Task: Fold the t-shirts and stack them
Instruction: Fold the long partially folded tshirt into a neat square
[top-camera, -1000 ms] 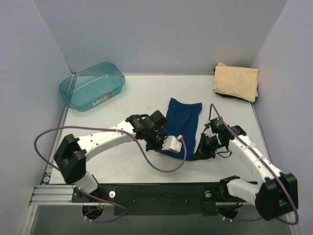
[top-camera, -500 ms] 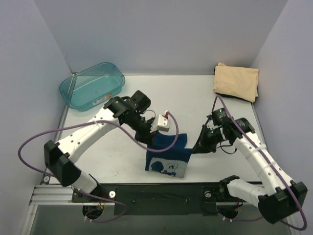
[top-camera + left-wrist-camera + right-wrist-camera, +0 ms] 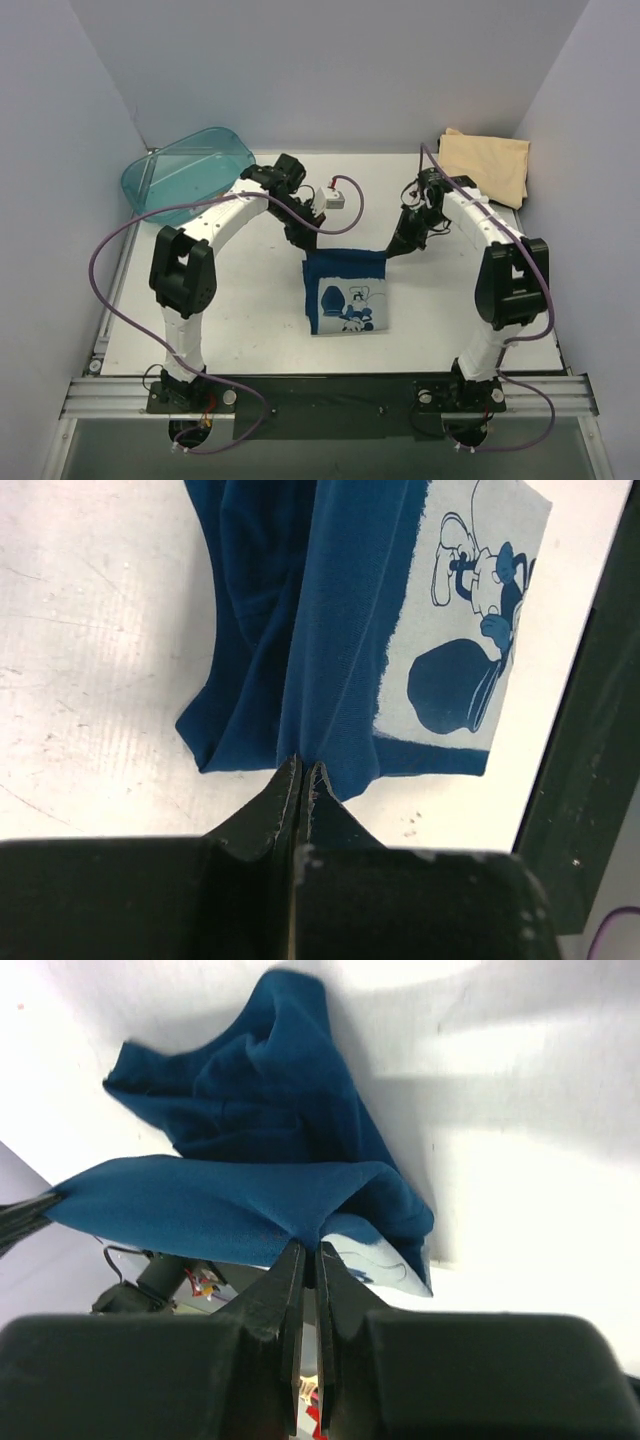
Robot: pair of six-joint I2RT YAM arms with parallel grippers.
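The navy blue t-shirt [image 3: 346, 291] hangs stretched between both grippers, its white printed graphic [image 3: 350, 303] facing up near the table's front middle. My left gripper [image 3: 306, 250] is shut on the shirt's far left corner; in the left wrist view [image 3: 302, 765] its jaws pinch the blue cloth [image 3: 330, 630]. My right gripper [image 3: 390, 251] is shut on the far right corner; in the right wrist view [image 3: 309, 1250] the cloth [image 3: 250, 1140] drapes from its closed jaws. A folded tan t-shirt [image 3: 484, 166] lies at the back right corner. The black shirt's edge shows under it.
A translucent teal tub [image 3: 186, 174] stands at the back left, tilted against the wall. Grey walls close in the table on three sides. Purple cables loop from both arms over the table.
Both grippers have carried the navy shirt's corners from near the front toward the back of the table. The shirt has flipped over, and the printed graphic now faces up.
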